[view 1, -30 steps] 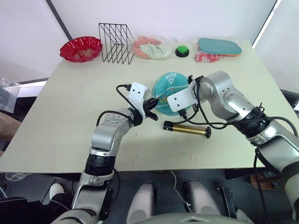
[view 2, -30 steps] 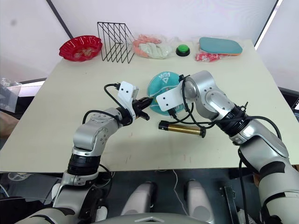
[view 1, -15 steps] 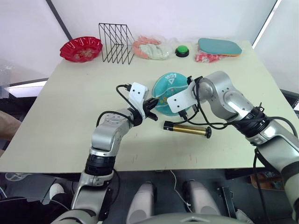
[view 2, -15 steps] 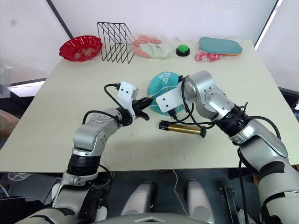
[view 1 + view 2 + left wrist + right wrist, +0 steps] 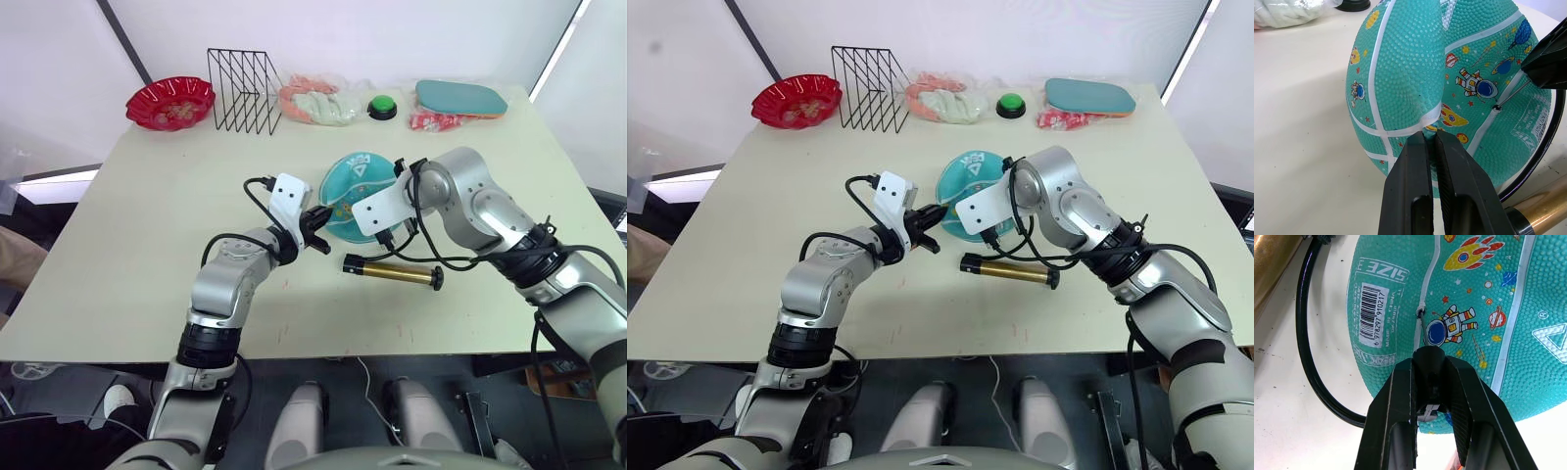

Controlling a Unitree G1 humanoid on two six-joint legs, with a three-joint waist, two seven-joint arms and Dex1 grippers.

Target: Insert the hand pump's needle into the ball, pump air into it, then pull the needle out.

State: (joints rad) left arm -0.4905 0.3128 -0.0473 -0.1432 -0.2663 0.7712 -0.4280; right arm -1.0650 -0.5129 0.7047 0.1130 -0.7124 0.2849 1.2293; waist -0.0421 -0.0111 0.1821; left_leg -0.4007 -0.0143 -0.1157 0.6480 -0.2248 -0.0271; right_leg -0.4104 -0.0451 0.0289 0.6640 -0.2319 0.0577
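The ball (image 5: 351, 188) is teal, limp and dented, and lies mid-table. My left gripper (image 5: 1431, 138) is shut on a raised fold of the ball (image 5: 1410, 73) at its near-left side, and shows in the eye view as the left gripper (image 5: 319, 225). My right gripper (image 5: 1428, 357) is shut on the needle's black fitting. The thin needle (image 5: 1422, 328) reaches the valve hole (image 5: 1421, 312) on a white seam; how deep it sits I cannot tell. The bronze hand pump (image 5: 392, 271) lies on the table in front of the ball, its black hose (image 5: 1303, 338) curving round the ball.
Along the far edge stand a red bowl (image 5: 169, 102), a black wire rack (image 5: 243, 90), a bag of cloths (image 5: 315, 102), a green button (image 5: 382, 107) and a teal paddle (image 5: 460, 97) on a red packet (image 5: 429, 120). The table's (image 5: 147, 225) near edge runs some way in front of the pump.
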